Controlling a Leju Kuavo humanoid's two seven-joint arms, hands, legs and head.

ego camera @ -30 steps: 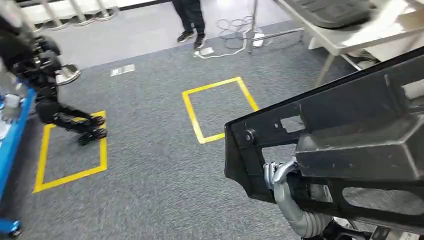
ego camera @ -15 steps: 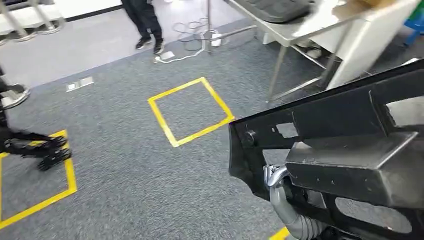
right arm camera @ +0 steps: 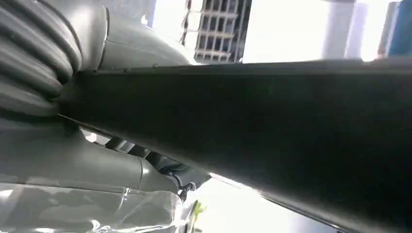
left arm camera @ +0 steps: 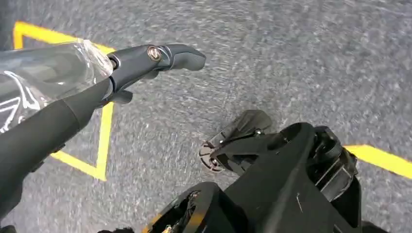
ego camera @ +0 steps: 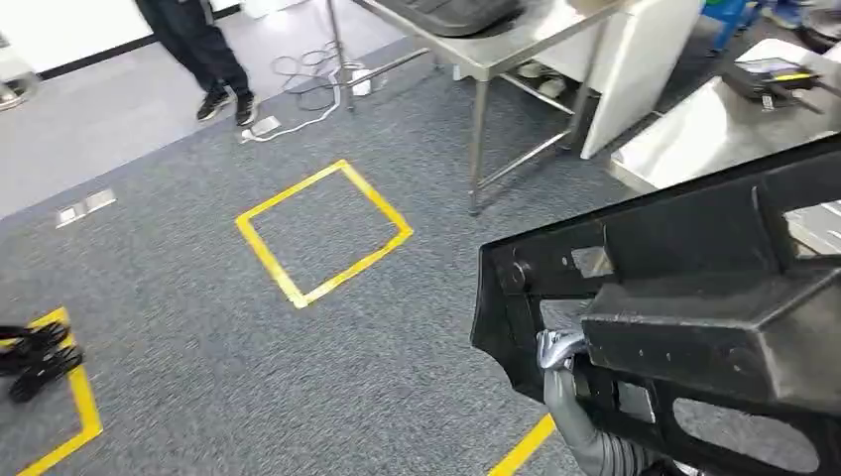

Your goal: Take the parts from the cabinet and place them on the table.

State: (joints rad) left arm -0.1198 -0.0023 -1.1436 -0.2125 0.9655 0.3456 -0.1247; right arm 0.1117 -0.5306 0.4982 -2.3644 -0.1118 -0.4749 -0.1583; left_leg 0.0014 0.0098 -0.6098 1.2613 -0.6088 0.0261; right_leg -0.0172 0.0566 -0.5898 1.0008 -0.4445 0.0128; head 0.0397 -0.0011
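Note:
A large black plastic part [ego camera: 694,297] with cut-out openings takes up the lower right of the head view. My right hand [ego camera: 560,352] grips it from below, silver fingers hooked over its lower edge. In the right wrist view the same part [right arm camera: 272,131] runs across the picture, pressed against the grey thumb [right arm camera: 73,160]. My left hand [left arm camera: 150,58] hangs over the grey carpet with a dark finger stretched out and nothing in it. A steel table [ego camera: 486,59] stands ahead with another black part [ego camera: 446,12] lying on it.
A second steel table [ego camera: 694,134] at the right carries a black device [ego camera: 769,74]. A person's legs [ego camera: 203,50] stand at the back left beside loose cables [ego camera: 307,79]. A yellow taped square [ego camera: 322,233] marks the carpet. Another robot's dark feet [ego camera: 35,357] sit at the far left.
The camera has turned: the floor square, the person and the tables slid left in the picture, and the second steel table came into view. The black part stays in my right hand.

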